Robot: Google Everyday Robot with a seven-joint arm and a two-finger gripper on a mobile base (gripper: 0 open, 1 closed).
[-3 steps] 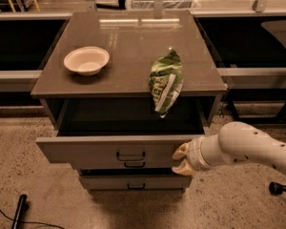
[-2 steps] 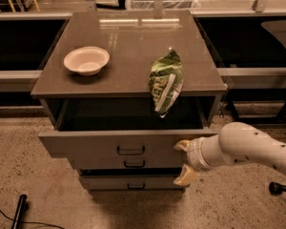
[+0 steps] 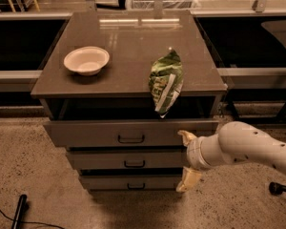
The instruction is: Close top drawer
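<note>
The top drawer (image 3: 128, 132) of a grey-brown cabinet stands a little way out, a dark gap showing above its flat front. Its small dark loop handle (image 3: 131, 139) is at the centre. My gripper (image 3: 188, 160) is at the right end of the drawer front, on a white arm (image 3: 248, 149) that comes in from the right. Its fingers are spread wide, the upper fingertip (image 3: 185, 136) against the drawer front and the lower one down by the third drawer. It holds nothing.
On the cabinet top (image 3: 128, 51) sit a white bowl (image 3: 86, 60) at the left and a green chip bag (image 3: 166, 80) that overhangs the front edge above the drawer. Two lower drawers (image 3: 128, 160) are shut. Dark shelves flank the cabinet. A black cable (image 3: 19, 209) lies on the floor at the lower left.
The top drawer has slid inward and the dark opening has shrunk to a narrow gap. My gripper has stayed in about the same place and opened wider.
</note>
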